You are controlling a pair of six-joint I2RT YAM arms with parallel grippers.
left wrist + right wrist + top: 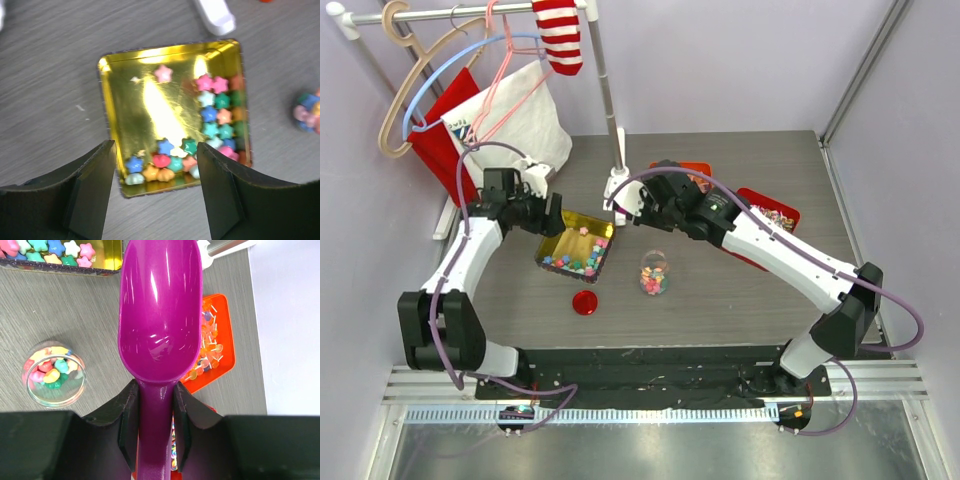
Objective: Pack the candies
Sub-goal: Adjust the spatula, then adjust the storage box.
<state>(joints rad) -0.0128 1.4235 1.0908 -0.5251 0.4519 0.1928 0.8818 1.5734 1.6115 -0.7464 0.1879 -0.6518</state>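
Note:
The candies [220, 117] are small star-shaped sweets in mixed pastel colours. They lie along two sides of a square gold tin [560, 232]. More candies fill the bottom of a small clear jar [654, 273], also seen as the jar [54, 372]. My left gripper [156, 190] hangs open over the tin's [125, 107] near edge with nothing between its fingers. My right gripper [154, 390] is shut on the handle of a purple scoop [160, 310]. The scoop's bowl is empty and sits between the gold tin and the orange tin.
A red jar lid [585, 302] lies on the table in front of the gold tin. An orange tin [215, 340] of wrapped sweets and a red tin [775, 215] stand at the right. A clothes rack's pole and white foot [618, 185] stand behind, with hangers at the back left.

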